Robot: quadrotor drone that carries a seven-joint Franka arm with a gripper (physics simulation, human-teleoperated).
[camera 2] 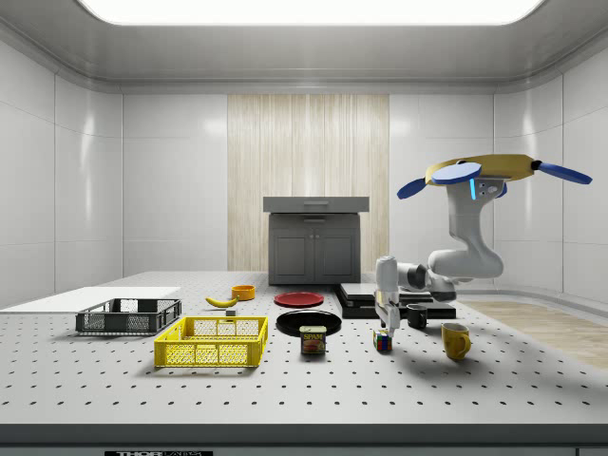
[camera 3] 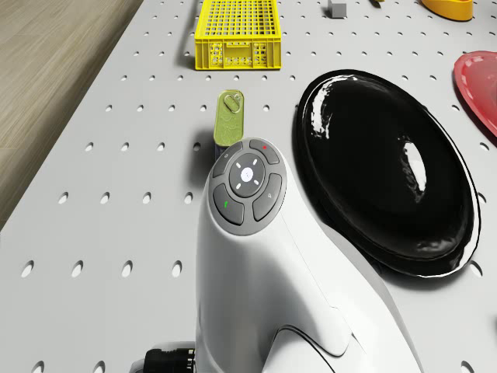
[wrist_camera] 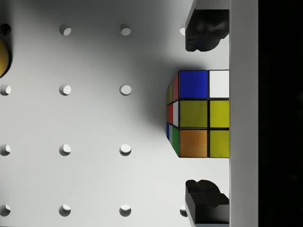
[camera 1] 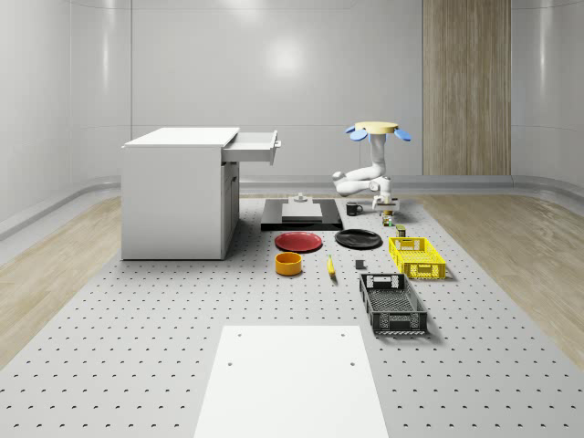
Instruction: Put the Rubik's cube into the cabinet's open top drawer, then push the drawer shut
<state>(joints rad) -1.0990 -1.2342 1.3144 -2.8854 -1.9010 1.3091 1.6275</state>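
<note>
Can (camera 2: pixel 313 340) and mug (camera 2: pixel 455 339) flank Rubik's cube (camera 2: pixel 382 340) beneath hand (camera 2: pixel 383 326).

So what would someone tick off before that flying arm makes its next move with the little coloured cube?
1. Tool open, a finger on each side of the Rubik's cube: ok.
2. Cube resting on the table, not yet gripped: ok.
3. Drone hovering above the table beside the cube: ok.
4. Top drawer of the cabinet open: ok.
5. Drawer interior free: cannot tell.
</note>
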